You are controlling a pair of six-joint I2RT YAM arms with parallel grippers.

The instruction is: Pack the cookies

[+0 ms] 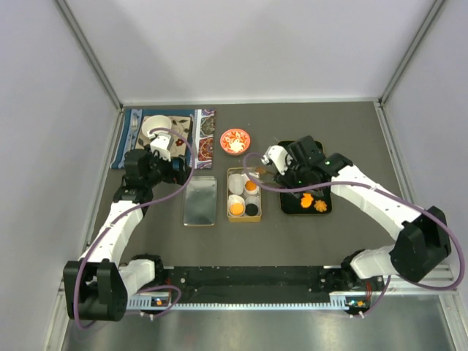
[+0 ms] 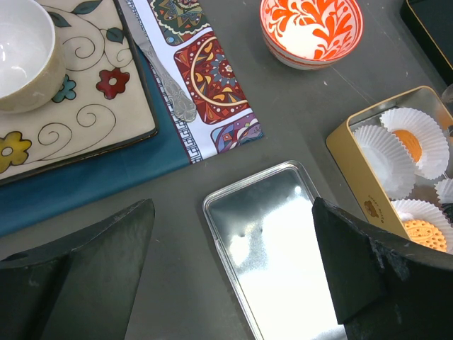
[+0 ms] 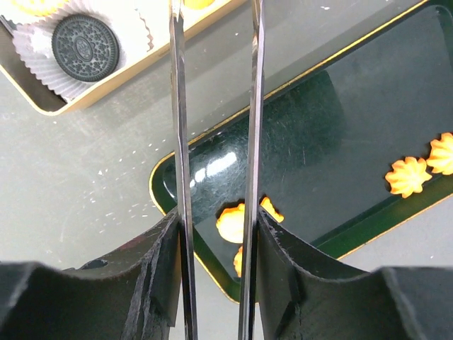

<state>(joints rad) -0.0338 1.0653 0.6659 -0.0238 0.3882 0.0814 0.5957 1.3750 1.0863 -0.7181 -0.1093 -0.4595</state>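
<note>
— What's closest in?
— The left gripper (image 2: 233,276) hangs over the silver lid (image 2: 276,248), fingers spread wide, holding nothing. The right gripper (image 3: 216,241) is clamped on metal tongs (image 3: 177,106); their blades stand slightly apart.
— And the cookies (image 3: 407,176)?
— Some orange ones lie on the dark tray (image 3: 333,120) under the tongs. In the gold tin (image 2: 354,180) beside it, two orange ones and a black cookie (image 3: 85,37) sit in paper cups (image 2: 386,159). Farther back stands a red-and-white dish (image 2: 311,28).

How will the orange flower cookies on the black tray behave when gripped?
Probably brittle: the flower cookies look flat with scalloped edges. Likely to skid, since the tray looks glossy and the tongs are smooth metal.
</note>
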